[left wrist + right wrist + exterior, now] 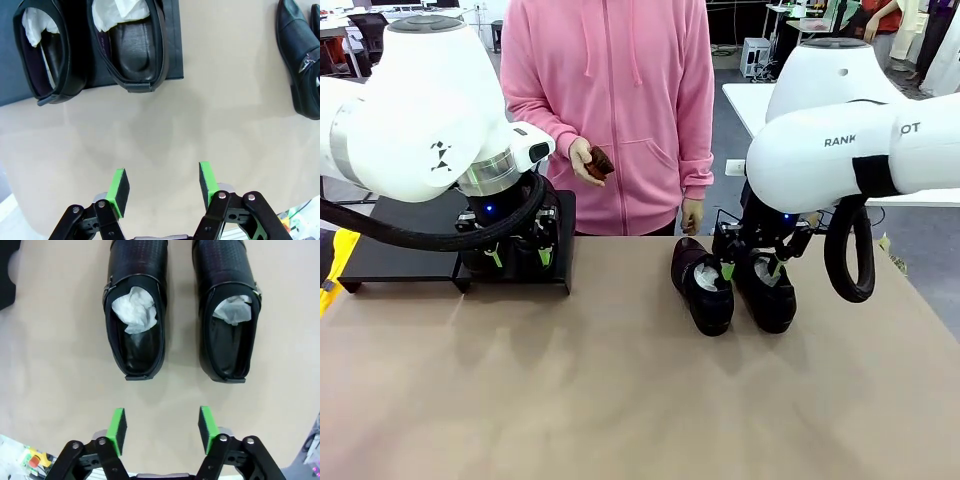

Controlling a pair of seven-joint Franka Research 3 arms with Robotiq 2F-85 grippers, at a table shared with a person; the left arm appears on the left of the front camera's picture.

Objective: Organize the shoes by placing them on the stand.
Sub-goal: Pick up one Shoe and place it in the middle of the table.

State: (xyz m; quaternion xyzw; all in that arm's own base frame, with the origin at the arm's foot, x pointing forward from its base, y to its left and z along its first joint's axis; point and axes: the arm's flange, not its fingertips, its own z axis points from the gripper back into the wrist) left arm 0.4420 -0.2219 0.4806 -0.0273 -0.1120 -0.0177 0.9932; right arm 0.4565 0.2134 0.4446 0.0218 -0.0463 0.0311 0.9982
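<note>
Two glossy black shoes [47, 55] [131, 47] with white paper stuffing stand side by side on the black stand [173, 45], heels toward the camera. My left gripper [162, 187] hangs open and empty above bare table just in front of them; in the front view, the left gripper [520, 260] is at the stand [380, 262]. Two more shoes [135, 320] [227, 315] lie parallel on the table. My right gripper [160, 429] is open behind their heels, holding nothing. From the front, the right gripper [751, 268] hovers over this pair [702, 288] [767, 292].
A person in a pink hoodie [610, 110] stands at the far edge, holding a small brown brush [599, 163] in one hand. The near half of the tan table [620, 400] is bare. A white table [750, 100] stands behind at right.
</note>
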